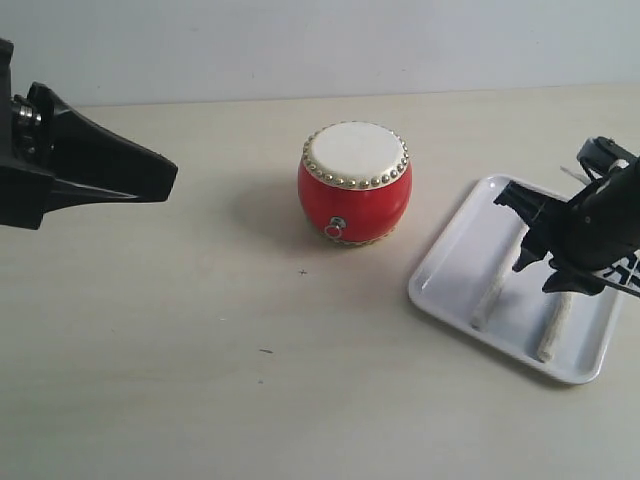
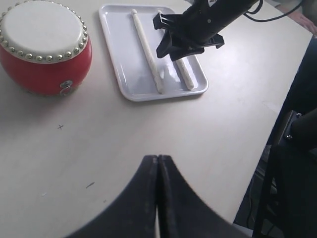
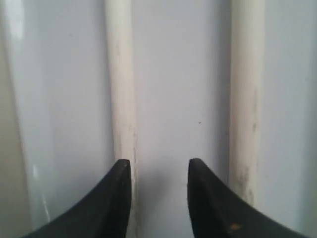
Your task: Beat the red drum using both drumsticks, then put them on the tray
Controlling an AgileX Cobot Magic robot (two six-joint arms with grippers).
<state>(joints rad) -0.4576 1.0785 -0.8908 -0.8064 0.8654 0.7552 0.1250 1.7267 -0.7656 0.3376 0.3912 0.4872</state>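
Now, pale table [image 1: 200,330]. White tray [image 1: 455,262] on right side. Red drum [image 1: 354,185] upright mid-table, apart from tray. My left gripper [image 2: 157,159] off to drum's left, fingers pressed together, empty. My right gripper [image 3: 158,166] over tray, jaws parted, gripping nothing. Both drumsticks [image 1: 490,300] lying in tray, side by side.
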